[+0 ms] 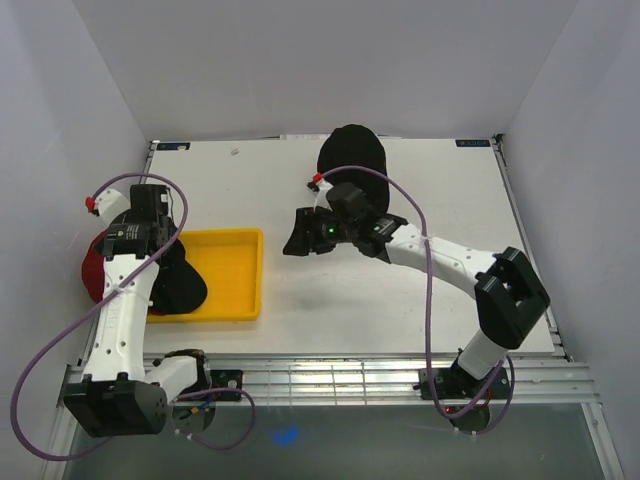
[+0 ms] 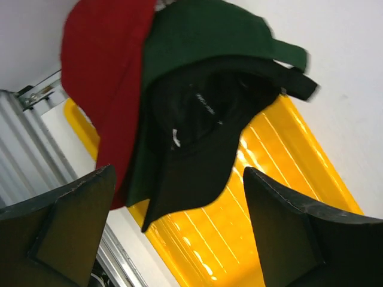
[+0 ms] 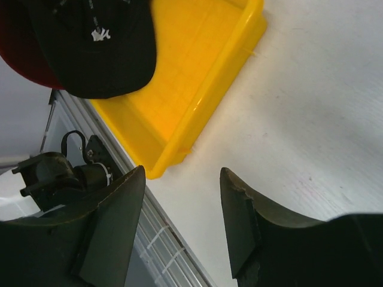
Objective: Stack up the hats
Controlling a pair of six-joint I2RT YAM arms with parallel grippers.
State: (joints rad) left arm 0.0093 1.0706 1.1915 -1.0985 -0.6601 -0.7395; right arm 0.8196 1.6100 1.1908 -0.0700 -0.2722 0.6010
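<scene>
My left claw hangs wide open over the left end of the yellow tray. Its fingers spread to the two lower corners of my left wrist view, with nothing pinched between them. Just past the tips lies a pile of three caps, each overlapping the next. The red cap is at the upper left of that view, and the green cap laps over it toward the upper middle. The black cap with the white emblem is on top, its brim reaching down toward my fingers. Seen from above, this pile sits at the left of the frame, partly hidden under my left arm. The red one pokes out past the tray's left edge and the black one lies over the tray's left part.

My right claw is in the middle of the overhead frame, above the bare table, pointing left toward the tray. Its jaws are apart and empty. Between them my right wrist view shows tabletop, a corner of the tray and the metal rail at the table's edge, and the pile shows at the upper left of that view.

A second black cap sits alone in the upper middle of the overhead frame, just behind my right wrist and well apart from the pile. It rests on the table.
</scene>
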